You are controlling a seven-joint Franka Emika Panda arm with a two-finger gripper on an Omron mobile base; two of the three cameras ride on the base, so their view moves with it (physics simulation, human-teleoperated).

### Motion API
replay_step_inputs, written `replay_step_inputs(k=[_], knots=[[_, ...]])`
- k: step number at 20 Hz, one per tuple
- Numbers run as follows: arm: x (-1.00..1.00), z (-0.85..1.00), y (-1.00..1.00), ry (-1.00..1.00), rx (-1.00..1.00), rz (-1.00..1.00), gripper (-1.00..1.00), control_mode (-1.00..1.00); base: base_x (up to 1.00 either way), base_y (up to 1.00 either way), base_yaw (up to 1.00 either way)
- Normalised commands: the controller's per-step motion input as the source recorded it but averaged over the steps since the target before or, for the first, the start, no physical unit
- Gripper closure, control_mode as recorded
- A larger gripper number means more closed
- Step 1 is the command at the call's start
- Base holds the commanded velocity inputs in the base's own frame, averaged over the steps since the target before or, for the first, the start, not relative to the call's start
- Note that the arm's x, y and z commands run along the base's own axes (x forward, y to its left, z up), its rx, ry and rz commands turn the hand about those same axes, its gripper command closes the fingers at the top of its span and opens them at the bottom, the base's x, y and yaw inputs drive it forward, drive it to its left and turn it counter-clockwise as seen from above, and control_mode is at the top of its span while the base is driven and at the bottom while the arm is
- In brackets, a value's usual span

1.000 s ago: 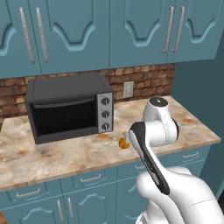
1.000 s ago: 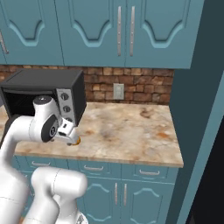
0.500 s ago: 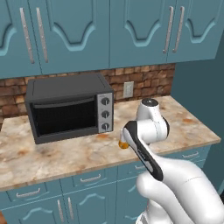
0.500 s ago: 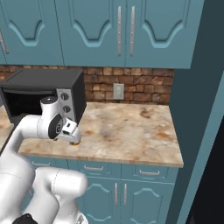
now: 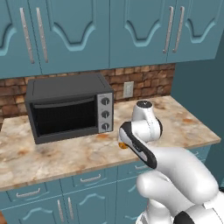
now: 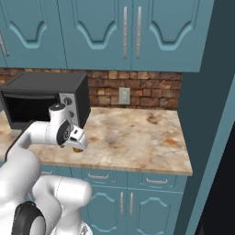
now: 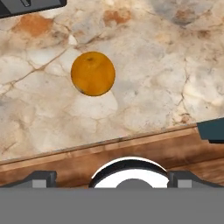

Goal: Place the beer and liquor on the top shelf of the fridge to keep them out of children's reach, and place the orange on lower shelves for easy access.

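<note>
Marbled stone tops the bench (image 5: 52, 153), which runs beneath blue wall cupboards and a brick splashback, with a black countertop oven (image 5: 68, 111) standing at its left end.

Item inspected: the orange (image 7: 92, 73). It rests on the bench near the front edge, just in front of the oven's control-knob side. In the left base view it is largely masked by the arm, with a sliver showing at (image 5: 124, 145); in the right base view it sits directly under the hand at (image 6: 78, 149).

Pincer (image 7: 112, 177): released, jaws standing wide, nothing between them. Only the finger tips (image 7: 41, 176) show at the lower edge of the hand view.

Governing relation: the hand looks down on the bench, and the orange lies ahead of the pincer and off to the left of its centre line in the hand view, apart from both tips. Being round, the fruit has no long axis, so jaw orientation is not critical; centring is.

Assessment: the pincer should be shifted toward the orange until it lies midway between the jaws, then lowered. An off-centre descent risks one tip nudging the fruit and rolling it along the bench.
</note>
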Motion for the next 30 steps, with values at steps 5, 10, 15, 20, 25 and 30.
replay_step_inputs(k=[5,10,15,20,25,30], knots=[[0.3,-0.28,0.09,0.01,0.0,0.0,-1.0,-1.0,0.0,0.0,0.0],[0.28,-0.22,0.16,0.0,0.0,0.0,-1.0,-1.0,0.0,0.0,0.0],[0.25,-0.19,0.01,0.0,0.0,0.0,-1.0,-1.0,0.0,0.0,0.0],[0.22,-0.21,0.0,0.0,0.0,0.0,-1.0,-1.0,0.0,0.0,0.0],[0.22,-0.19,0.0,0.0,0.0,0.0,-1.0,-1.0,0.0,0.0,0.0],[0.24,-0.15,0.0,0.0,0.0,0.0,-1.0,-1.0,0.0,0.0,0.0]])
